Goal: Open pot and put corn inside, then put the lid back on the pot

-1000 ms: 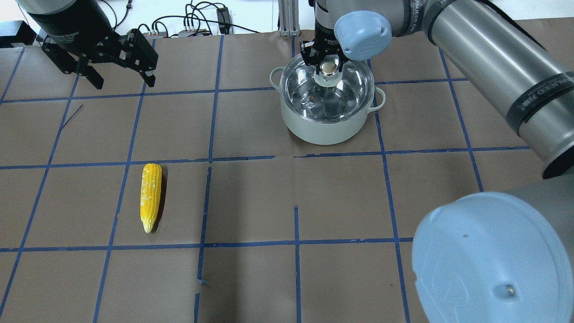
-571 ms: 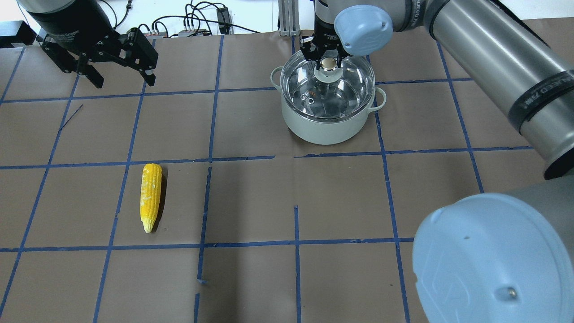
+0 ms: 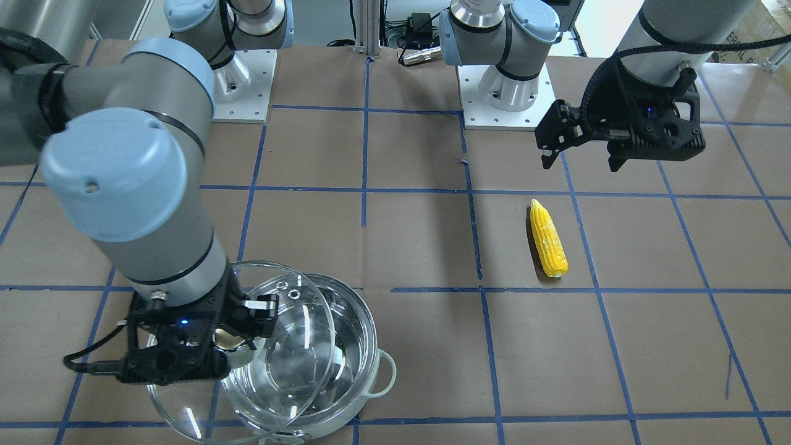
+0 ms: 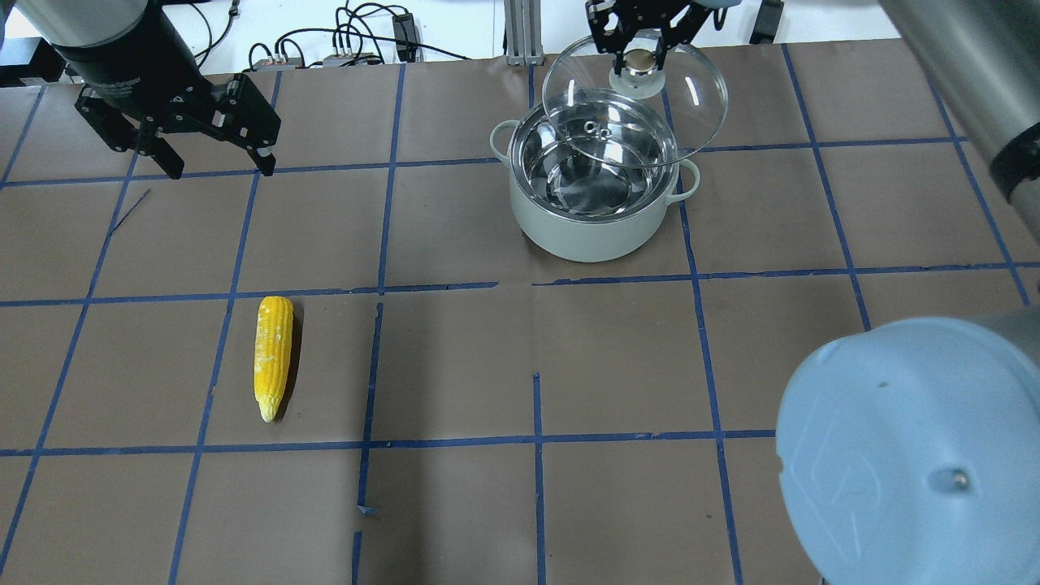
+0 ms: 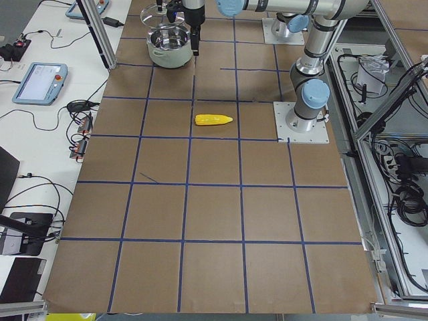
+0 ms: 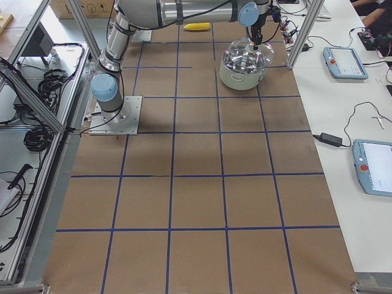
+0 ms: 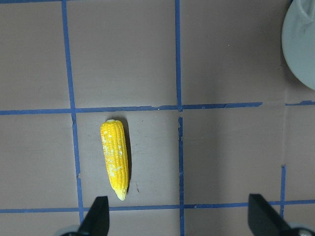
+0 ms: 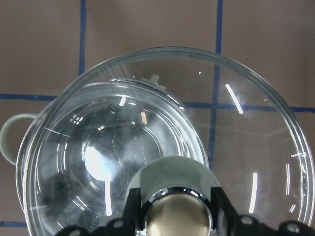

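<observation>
The pot (image 4: 585, 240) stands open at the far middle of the table, and it also shows in the front view (image 3: 369, 346). My right gripper (image 4: 639, 45) is shut on the knob of the glass lid (image 4: 691, 97). It holds the lid tilted above the pot, shifted toward the far right rim. The lid also shows in the front view (image 3: 290, 346) and the right wrist view (image 8: 246, 147). The corn (image 4: 272, 357) lies on the table at the near left, pointed end toward me. My left gripper (image 4: 219, 168) is open and empty, high above the table beyond the corn (image 7: 114, 158).
Brown paper with a blue tape grid covers the table. An aluminium post (image 4: 520, 32) and cables stand at the far edge behind the pot. The two arm bases (image 3: 503, 93) sit on plates at the robot side.
My right gripper has lifted the lid off the pot, up and toward the far right. The left gripper has barely moved. The corn has not moved.
</observation>
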Controlling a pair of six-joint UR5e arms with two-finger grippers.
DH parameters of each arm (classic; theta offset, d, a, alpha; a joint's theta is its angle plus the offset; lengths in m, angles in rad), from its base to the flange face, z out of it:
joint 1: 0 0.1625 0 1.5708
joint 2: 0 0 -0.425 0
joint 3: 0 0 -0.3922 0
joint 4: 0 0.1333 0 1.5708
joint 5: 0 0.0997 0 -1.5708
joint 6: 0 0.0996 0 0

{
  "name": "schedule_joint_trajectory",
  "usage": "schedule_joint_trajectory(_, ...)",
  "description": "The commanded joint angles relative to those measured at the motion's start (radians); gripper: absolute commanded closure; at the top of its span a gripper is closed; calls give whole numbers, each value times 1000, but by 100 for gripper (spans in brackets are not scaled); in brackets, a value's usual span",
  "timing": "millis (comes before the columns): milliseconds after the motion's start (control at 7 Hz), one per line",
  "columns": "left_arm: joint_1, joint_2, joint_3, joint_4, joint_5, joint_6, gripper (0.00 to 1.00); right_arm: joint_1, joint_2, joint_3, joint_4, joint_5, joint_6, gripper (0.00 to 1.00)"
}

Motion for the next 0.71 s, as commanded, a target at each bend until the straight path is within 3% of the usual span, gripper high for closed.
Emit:
schedule_joint_trajectory(0,110,16,-134,19,-2,129,0,-40,-116,-30,208,-2,-29,91)
schedule_joint_trajectory(286,166,1,-255,175,-4,147,0,-43,-295,35,351,-5,-29,91)
schedule_joint_trajectory(571,175,-16,-395,333,-2,148,0,-43,-408,197,314,-1,-29,91)
